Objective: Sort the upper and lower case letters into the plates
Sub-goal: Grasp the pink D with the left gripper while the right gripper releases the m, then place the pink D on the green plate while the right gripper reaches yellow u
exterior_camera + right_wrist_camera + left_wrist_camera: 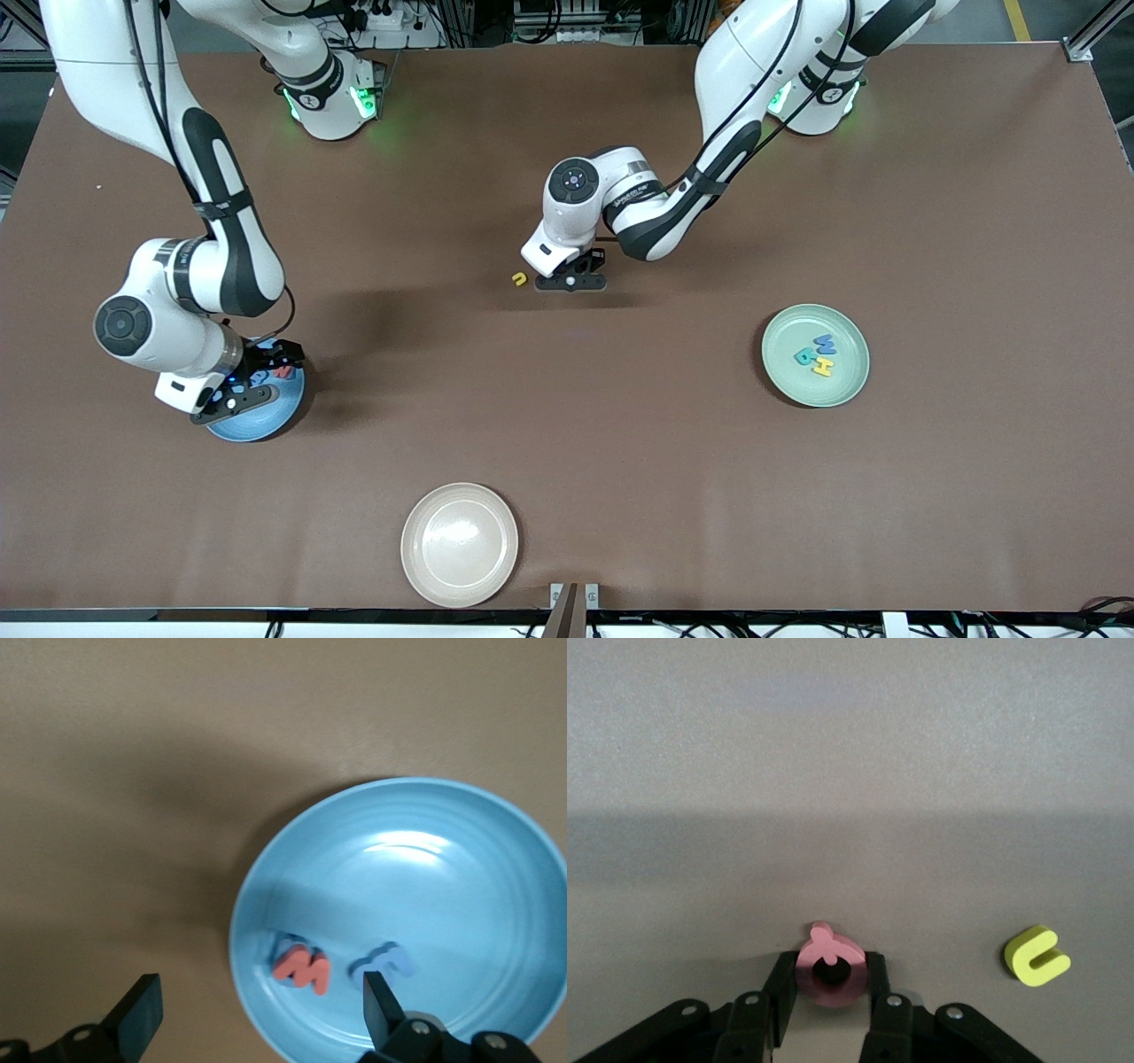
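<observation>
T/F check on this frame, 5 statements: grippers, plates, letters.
1. The left gripper has its fingers closed on a pink letter at table level. True.
2. The right gripper is shut on a red letter. False: its fingers are open over the blue plate, and the red letter lies in that plate.
3. The mint green plate holds three letters. True: blue, teal and yellow.
4. The beige plate holds a yellow letter. False: it shows no letters; the loose yellow letter lies on the table beside the left gripper.
5. The beige plate lies nearer the front camera than the two other plates. True.
</observation>
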